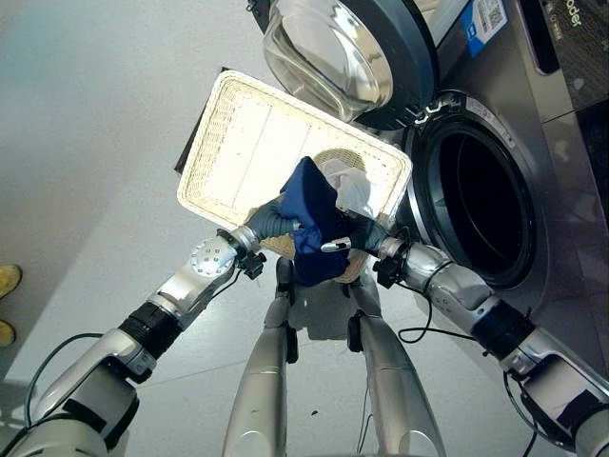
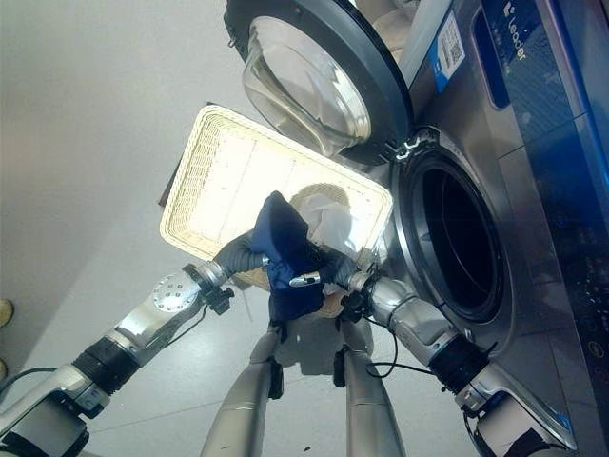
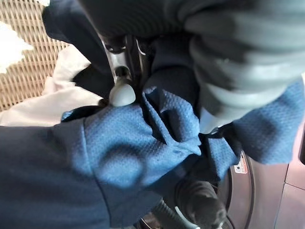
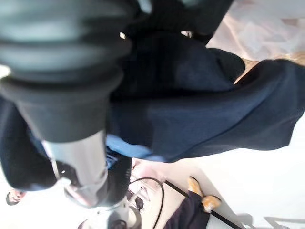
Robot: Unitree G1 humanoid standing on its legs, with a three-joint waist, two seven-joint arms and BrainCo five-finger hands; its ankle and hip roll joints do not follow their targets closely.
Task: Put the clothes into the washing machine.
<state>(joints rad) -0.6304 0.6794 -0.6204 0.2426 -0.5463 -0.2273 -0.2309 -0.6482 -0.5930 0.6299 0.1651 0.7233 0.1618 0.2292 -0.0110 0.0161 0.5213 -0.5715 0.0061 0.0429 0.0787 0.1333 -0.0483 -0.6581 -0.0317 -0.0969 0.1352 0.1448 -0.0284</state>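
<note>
A dark blue garment [image 1: 312, 205] hangs bunched between my two hands, just above the near end of a white wicker basket [image 1: 205, 143]. My left hand [image 1: 269, 221] grips it from the left, with its fingers buried in the blue folds [image 3: 133, 157]. From the right, my right hand [image 1: 363, 231] is open against the same cloth, one silver finger [image 1: 335, 247] lying across it. A white garment [image 1: 350, 186] lies in the basket behind the blue one. The washing machine's drum [image 1: 485, 205] gapes dark just right of the hands.
The round glass door [image 1: 333, 57] of the washer stands swung open above the basket's far end. The grey machine front [image 1: 561, 171] fills the right side. A person's yellow shoes [image 1: 8, 281] show at the left edge on the pale floor.
</note>
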